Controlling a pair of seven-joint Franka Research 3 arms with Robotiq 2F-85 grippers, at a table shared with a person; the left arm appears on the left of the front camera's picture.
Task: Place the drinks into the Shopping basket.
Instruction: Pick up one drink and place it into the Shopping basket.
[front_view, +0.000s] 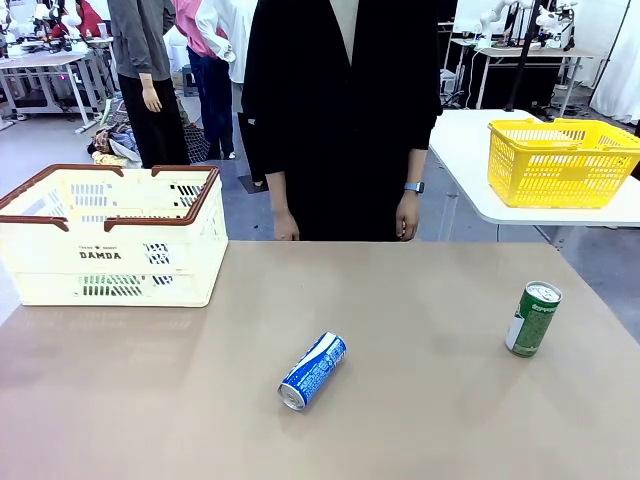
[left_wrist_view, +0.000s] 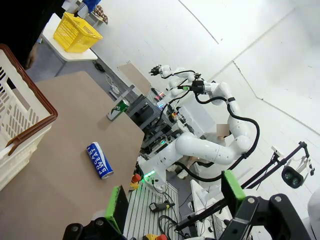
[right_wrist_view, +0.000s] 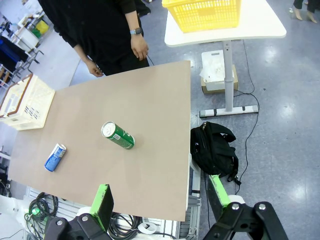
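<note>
blue can (front_view: 313, 371): on its side, lower middle of the front view, long axis diagonal, well apart from the Shopping basket (front_view: 110, 235) at upper left
green can (front_view: 533, 319): looks upright, right side of the surface (front_view: 420, 300), so the right arm's closer I'd say
left hand (left_wrist_view: 175, 197): wide open, holding nothing
right hand (right_wrist_view: 161, 196): open, empty too; its view has both cans above it
</note>
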